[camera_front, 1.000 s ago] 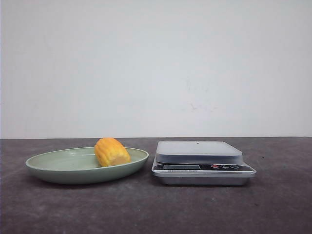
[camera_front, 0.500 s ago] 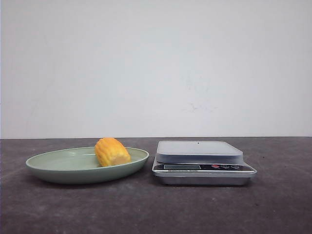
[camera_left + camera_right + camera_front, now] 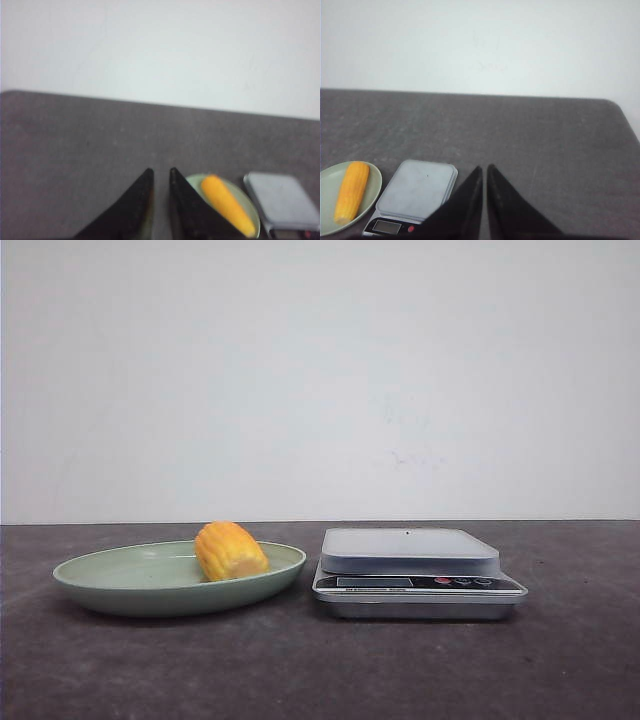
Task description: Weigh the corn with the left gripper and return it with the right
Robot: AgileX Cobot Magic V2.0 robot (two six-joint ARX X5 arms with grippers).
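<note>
Corn, a yellow-orange cob w/ ribbed kernel rows, lies in the shallow pale-green oval plate on the left part of the dark grey tabletop. Silver digital kitchen scale w/ flat grey platform sits just beside the plate, toward the right; nothing on it. My left gripper hangs above the tabletop near the plate, black pointed fingers narrow, a slim gap, holding nothing. My right gripper hovers near the scale, tips almost touching, also w/o anything.
</note>
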